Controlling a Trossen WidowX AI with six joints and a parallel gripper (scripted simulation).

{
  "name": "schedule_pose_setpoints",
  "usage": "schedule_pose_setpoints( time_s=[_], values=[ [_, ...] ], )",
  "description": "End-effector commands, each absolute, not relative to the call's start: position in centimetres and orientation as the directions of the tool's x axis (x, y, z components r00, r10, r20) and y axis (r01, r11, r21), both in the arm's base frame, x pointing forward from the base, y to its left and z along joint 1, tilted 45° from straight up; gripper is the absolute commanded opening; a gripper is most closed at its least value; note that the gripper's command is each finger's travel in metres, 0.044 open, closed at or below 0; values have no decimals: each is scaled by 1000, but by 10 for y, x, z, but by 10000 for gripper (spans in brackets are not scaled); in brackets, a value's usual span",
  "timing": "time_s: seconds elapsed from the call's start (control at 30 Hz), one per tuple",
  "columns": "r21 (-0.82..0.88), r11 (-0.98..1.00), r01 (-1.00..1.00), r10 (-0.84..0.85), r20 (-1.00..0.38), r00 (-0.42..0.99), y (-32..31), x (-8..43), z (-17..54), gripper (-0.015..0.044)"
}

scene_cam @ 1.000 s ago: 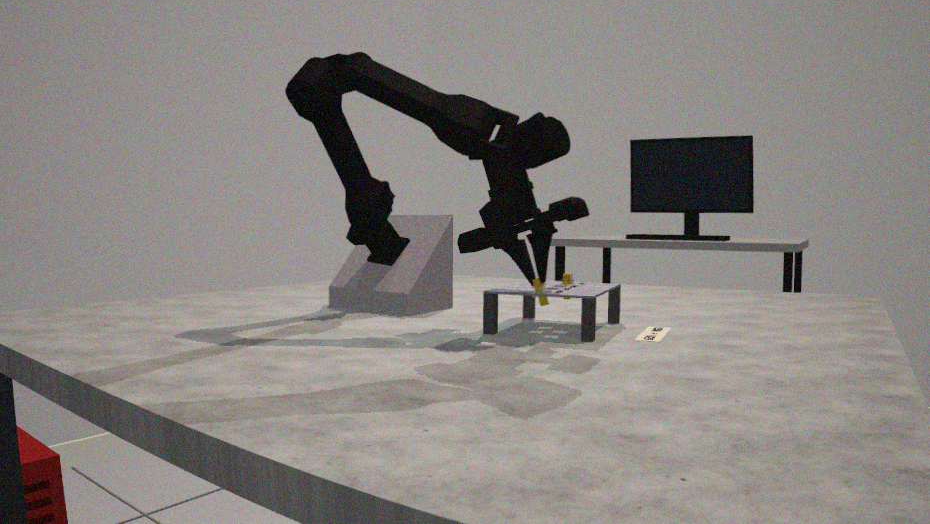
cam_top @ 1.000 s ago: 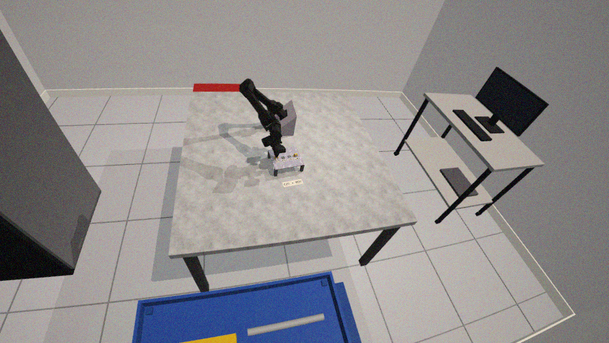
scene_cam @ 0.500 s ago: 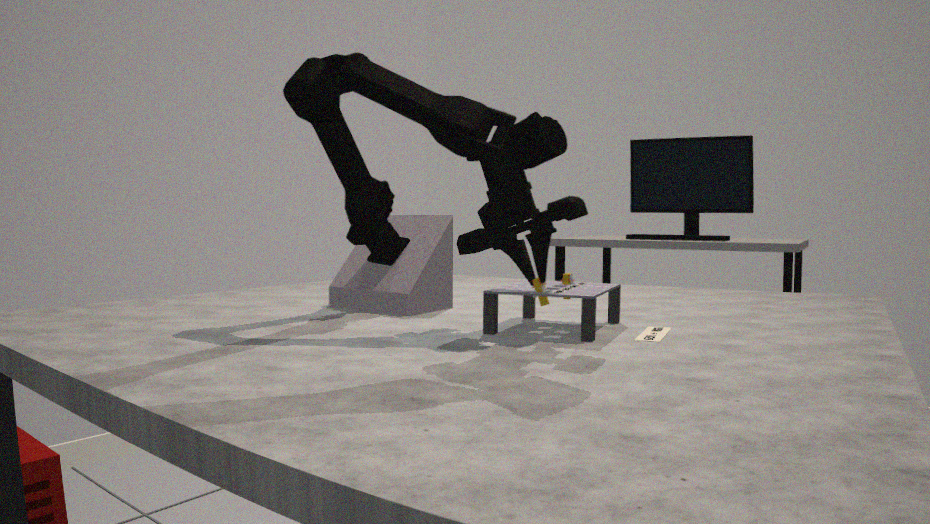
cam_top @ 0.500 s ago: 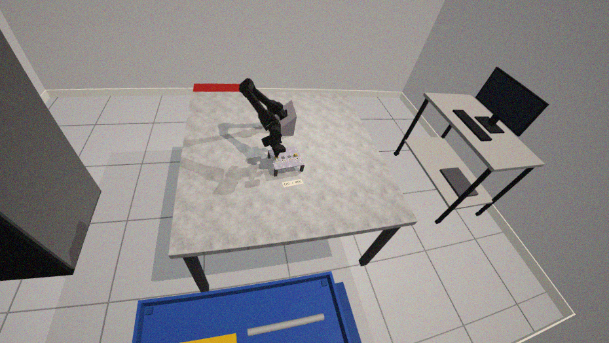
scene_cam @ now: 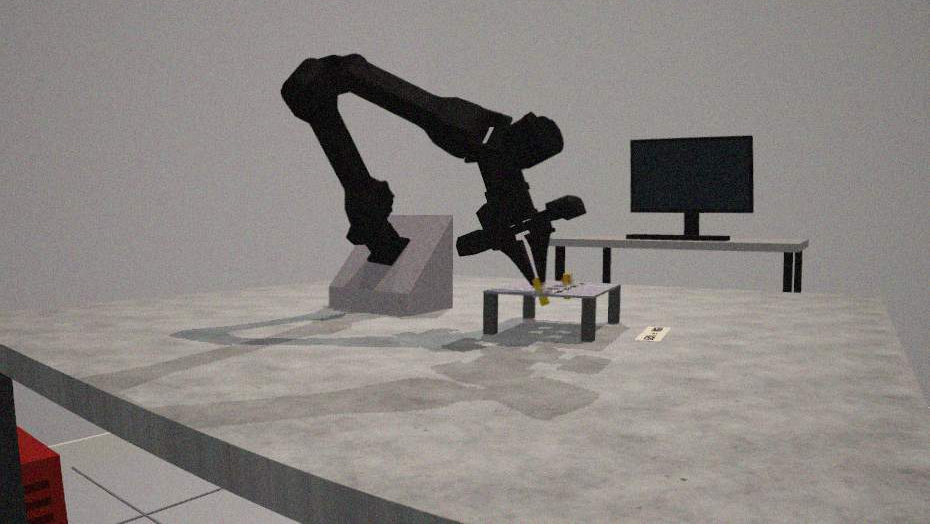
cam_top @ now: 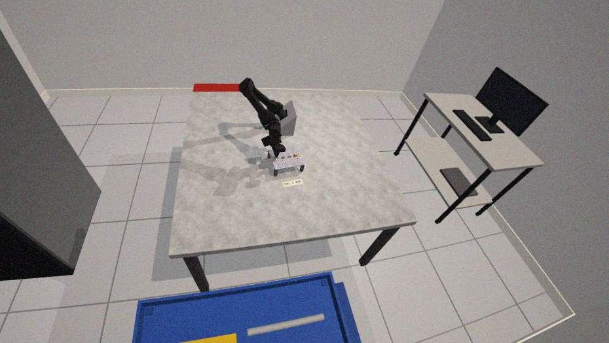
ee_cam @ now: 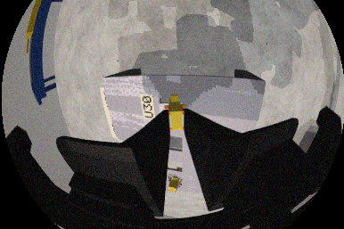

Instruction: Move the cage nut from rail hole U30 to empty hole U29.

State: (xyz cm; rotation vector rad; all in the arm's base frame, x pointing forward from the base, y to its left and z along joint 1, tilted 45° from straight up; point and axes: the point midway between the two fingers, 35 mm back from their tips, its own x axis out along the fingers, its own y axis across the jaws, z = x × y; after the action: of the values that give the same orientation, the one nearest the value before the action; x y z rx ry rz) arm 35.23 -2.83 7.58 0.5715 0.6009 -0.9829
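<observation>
Our gripper (cam_top: 277, 155) (scene_cam: 539, 281) (ee_cam: 176, 114) is nearly closed, pinching the yellow nut (scene_cam: 541, 292) (ee_cam: 176, 119) between its fingertips. The nut's long axis runs roughly along the jaws, tilted against the plate (cam_top: 287, 165) (scene_cam: 589, 291) (ee_cam: 236, 104).

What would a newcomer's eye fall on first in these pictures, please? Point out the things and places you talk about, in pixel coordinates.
Probably the black robot arm (cam_top: 268, 116) (scene_cam: 397, 89), arching over the pale table (cam_top: 287, 213) (scene_cam: 617, 415). Next, the yellow cage nut (scene_cam: 540, 292) (ee_cam: 176, 119) between the gripper's (scene_cam: 538, 279) (ee_cam: 177, 112) fingertips. From above, the blue cart (cam_top: 192, 317) stands out below the table's near edge.
</observation>
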Motion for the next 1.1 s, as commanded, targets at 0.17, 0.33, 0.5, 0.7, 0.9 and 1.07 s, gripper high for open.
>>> schedule_pose_setpoints(
  time_s=[0.17, 0.33, 0.5, 0.7, 0.9, 1.07],
  values=[
    [172, 448, 877, -576, -695, 431, -28, 351, 74, 29],
    [176, 451, 875, -573, -694, 435, -28, 351, 74, 29],
    [182, 456, 871, -570, -693, 443, -28, 351, 74, 29],
    [186, 460, 868, -567, -691, 448, -28, 350, 74, 29],
    [191, 464, 865, -564, -690, 454, -28, 350, 74, 29],
    [198, 469, 861, -559, -688, 463, -29, 350, 74, 29]
  ],
)
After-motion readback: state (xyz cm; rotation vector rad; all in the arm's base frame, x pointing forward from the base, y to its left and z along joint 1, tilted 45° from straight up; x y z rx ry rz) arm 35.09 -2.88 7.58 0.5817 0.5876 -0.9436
